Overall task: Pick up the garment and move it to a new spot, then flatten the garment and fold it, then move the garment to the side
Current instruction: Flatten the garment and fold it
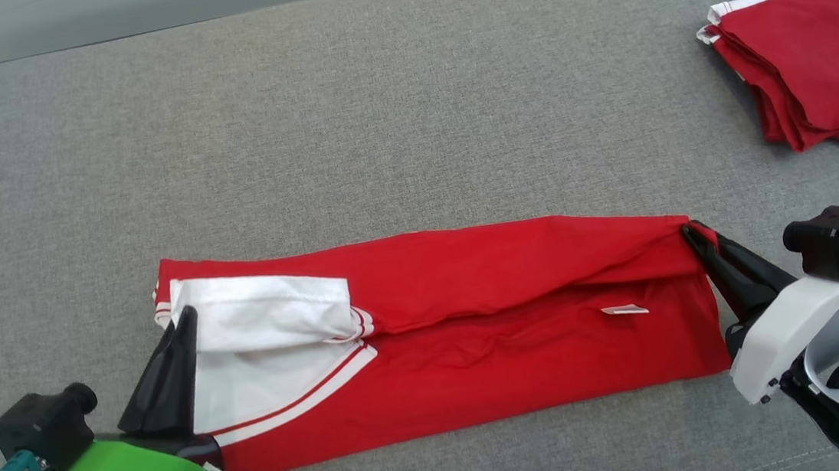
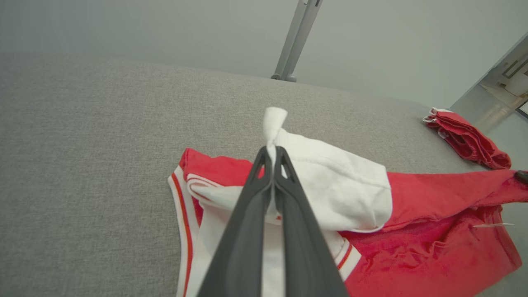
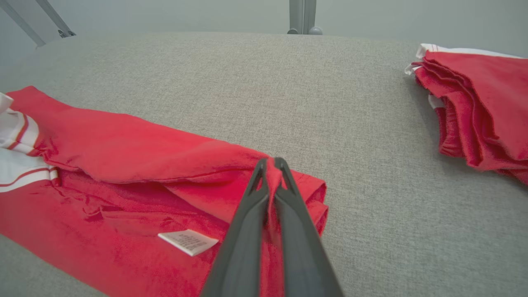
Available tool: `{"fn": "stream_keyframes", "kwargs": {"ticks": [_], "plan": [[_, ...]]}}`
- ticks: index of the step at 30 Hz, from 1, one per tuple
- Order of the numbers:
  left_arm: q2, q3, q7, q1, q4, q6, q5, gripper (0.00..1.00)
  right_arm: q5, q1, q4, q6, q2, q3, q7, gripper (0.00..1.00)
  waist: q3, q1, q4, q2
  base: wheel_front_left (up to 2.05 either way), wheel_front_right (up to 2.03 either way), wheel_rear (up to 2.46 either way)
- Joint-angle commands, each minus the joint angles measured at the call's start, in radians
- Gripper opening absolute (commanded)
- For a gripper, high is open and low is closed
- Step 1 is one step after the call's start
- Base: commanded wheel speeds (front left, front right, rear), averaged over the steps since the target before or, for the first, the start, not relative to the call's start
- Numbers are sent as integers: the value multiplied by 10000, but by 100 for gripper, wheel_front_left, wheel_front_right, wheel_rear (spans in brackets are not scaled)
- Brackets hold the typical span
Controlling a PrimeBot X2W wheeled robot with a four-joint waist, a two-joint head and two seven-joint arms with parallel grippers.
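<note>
The garment (image 1: pixel 489 321) is a red shirt with white, red-striped trim, stretched in a long band across the grey surface near the front. My left gripper (image 1: pixel 183 320) is shut on its white sleeve end at the left; a tuft of white cloth (image 2: pixel 274 119) sticks out past the fingertips of this gripper (image 2: pixel 272 154). At the band's right end my right gripper (image 1: pixel 690 231) is shut on a pinch of red cloth at the far corner, and this gripper (image 3: pixel 272 164) clamps a red fold of the garment (image 3: pixel 136 148). A white label (image 3: pixel 187 241) lies on the red cloth.
A second red garment (image 1: pixel 811 67), folded with white trim, lies at the far right; it shows too as a folded pile (image 3: pixel 478 107) and as a small pile (image 2: pixel 466 138). The grey padded surface (image 1: pixel 347 119) stretches wide behind the shirt. Metal posts (image 2: pixel 295 41) stand beyond the far edge.
</note>
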Motion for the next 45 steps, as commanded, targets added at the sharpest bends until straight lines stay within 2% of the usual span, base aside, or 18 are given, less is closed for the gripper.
{"fn": "stream_keyframes", "kwargs": {"ticks": [1, 7, 8, 9, 10, 11, 12, 18, 24, 29, 38, 42, 45], "plan": [[-156, 46, -158, 247, 74, 39, -183, 0, -112, 201, -74, -10, 66, -83, 42, 0, -49, 0, 2, 0, 0, 0, 0], [-633, 75, -595, 661, 938, -216, -663, 0, -258, 563, 111, -8, 277, -106, -215, 0, -147, 0, -9, 0, 0, 0, 0], [-715, 123, -690, 724, 1084, -256, -715, 0, -259, 630, 150, -8, 312, -98, -288, 8, -164, 0, -17, 0, 0, 0, 0], [-773, 149, -763, 779, 1174, -291, -749, 24, -277, 693, 174, -8, 348, -99, -362, 23, -179, 0, -24, 0, 0, 0, 0], [-843, 165, -826, 866, 1268, -323, -818, 50, -286, 768, 209, -8, 389, -108, -441, 44, -197, 0, -32, 0, 0, 0, 0], [-871, 186, -893, 952, 1360, -385, -817, 98, -282, 850, 227, -8, 441, -112, -537, 82, -218, 0, -38, 0, 0, 0, 0], [-920, 229, -952, 1033, 1424, -427, -851, 100, -246, 934, 249, -8, 527, -152, -650, 100, -240, 0, -48, 0, 0, 0, 0], [-1261, 455, -1197, 1869, 1372, -672, -947, 100, -231, 1659, 459, -8, 905, -332, -1191, 100, -402, 0, -132, 0, 0, 0, 0], [-1430, 961, -1284, 2602, 817, -468, -576, 100, -134, 2347, 368, -8, 1127, -654, -1389, 100, -522, 0, -168, 0, 0, 0, 0], [-1616, 970, -1286, 2535, 346, -439, 8, 100, -80, 2514, 270, -7, 1167, -1006, -1530, 100, -659, 0, -208, 0, 0, 0, 0], [-2054, 747, -1295, 1587, 784, -101, 975, 100, -353, 1826, 436, -7, 1758, -2027, -1525, 100, -839, 0, -206, 0, 0, 0, 0], [-2489, 819, -1294, 1186, 996, 51, 1362, 100, -531, 1149, 1148, -7, 2146, -2188, -1425, 100, -849, 0, -129, 0, 0, 0, 0], [-2837, 851, -1288, 1003, 1167, 4, 1643, 100, -588, 597, 1955, -5, 2343, -2038, -1404, 100, -860, 0, -26, 0, 0, 0, 0]]}}
